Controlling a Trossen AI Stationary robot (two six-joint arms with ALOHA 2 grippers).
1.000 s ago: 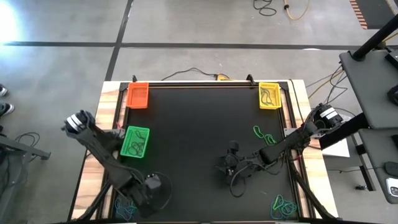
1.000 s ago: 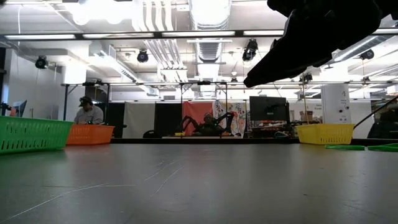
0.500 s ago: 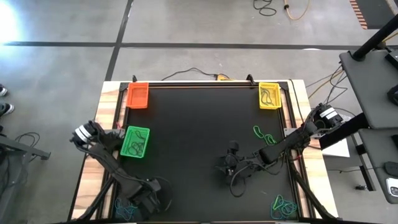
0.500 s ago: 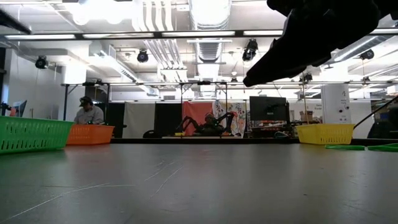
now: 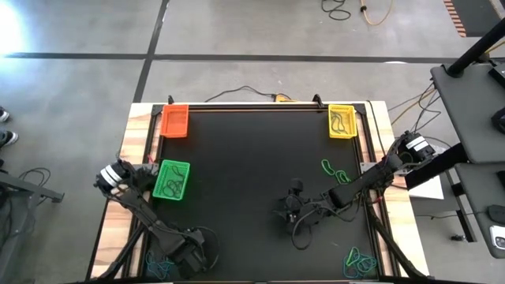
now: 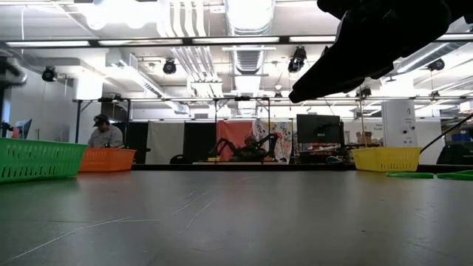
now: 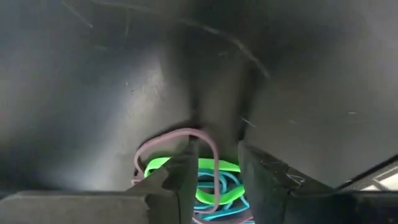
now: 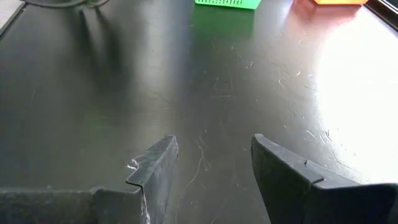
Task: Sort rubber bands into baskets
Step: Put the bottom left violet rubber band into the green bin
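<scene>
Background person only low; rubber bands under left gripper

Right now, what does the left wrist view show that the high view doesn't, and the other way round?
Only the left wrist view: a pinkish rubber band looped at the left gripper, green and blue bands behind it. Only the high view: the yellow basket, the orange basket, the green basket and the right gripper, open above bare mat. Both: the black mat.
</scene>
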